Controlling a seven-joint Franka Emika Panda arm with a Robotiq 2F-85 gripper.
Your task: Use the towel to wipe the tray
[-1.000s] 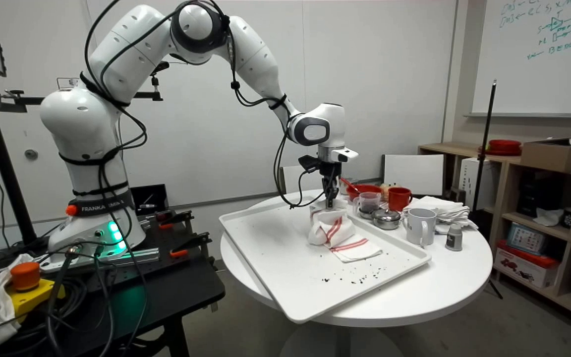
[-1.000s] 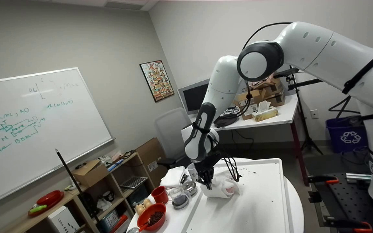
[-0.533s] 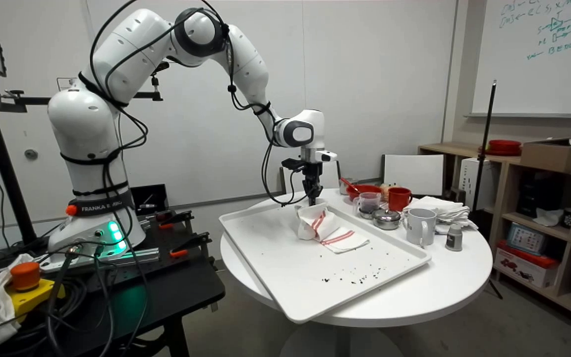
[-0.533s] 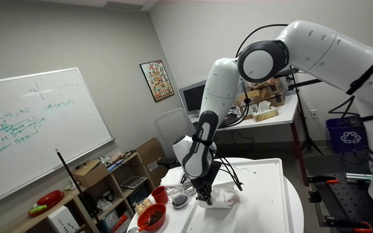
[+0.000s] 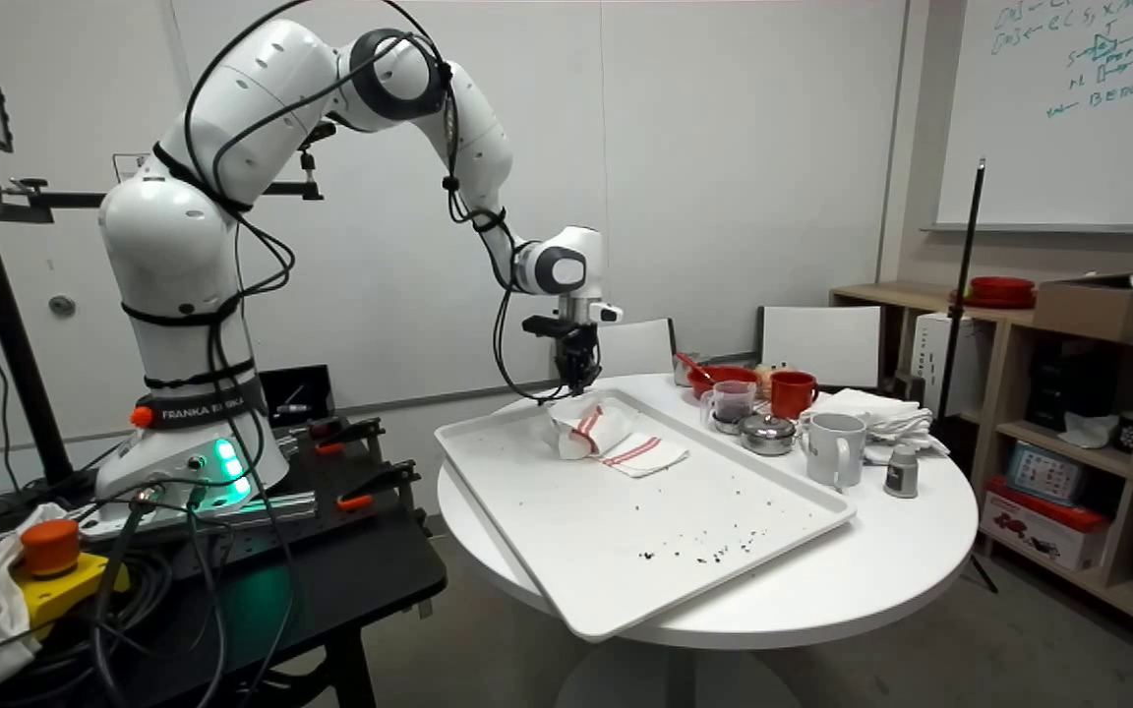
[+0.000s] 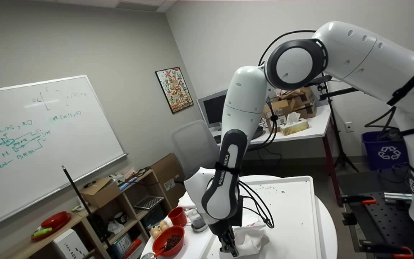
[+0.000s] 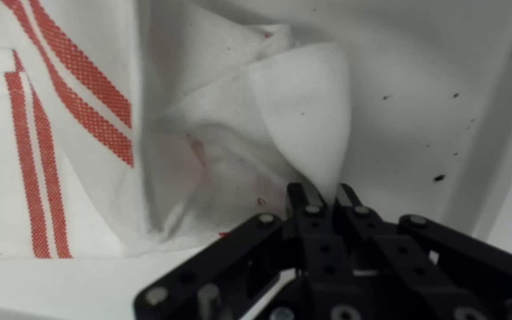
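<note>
A white towel with red stripes (image 5: 591, 431) lies partly bunched on the big white tray (image 5: 566, 531). In the wrist view the towel (image 7: 220, 71) has a raised fold that runs up between the fingertips. My gripper (image 7: 325, 195) is shut on that fold. In exterior view 1 the gripper (image 5: 579, 385) (image 6: 231, 251) points down at the tray's far end, close above its surface, with the towel (image 6: 252, 240) trailing beside it. Dark crumbs (image 5: 702, 553) lie mostly at the tray's near end. A few specks (image 7: 438, 178) show beside the gripper near the tray's raised edge.
The tray sits on a round white table (image 5: 881, 551) and overhangs its edge. Beside it stand a red bowl (image 6: 169, 241), a red mug (image 5: 793, 393), a clear cup (image 5: 732, 401), a metal tin (image 5: 766, 434), a grey mug (image 5: 834, 449), a small shaker (image 5: 902, 472) and folded cloths (image 5: 866, 411).
My gripper has dragged the towel along the tray to its far end, leftward in an exterior view and away from most of the crumbs. It stays shut on the towel throughout.
</note>
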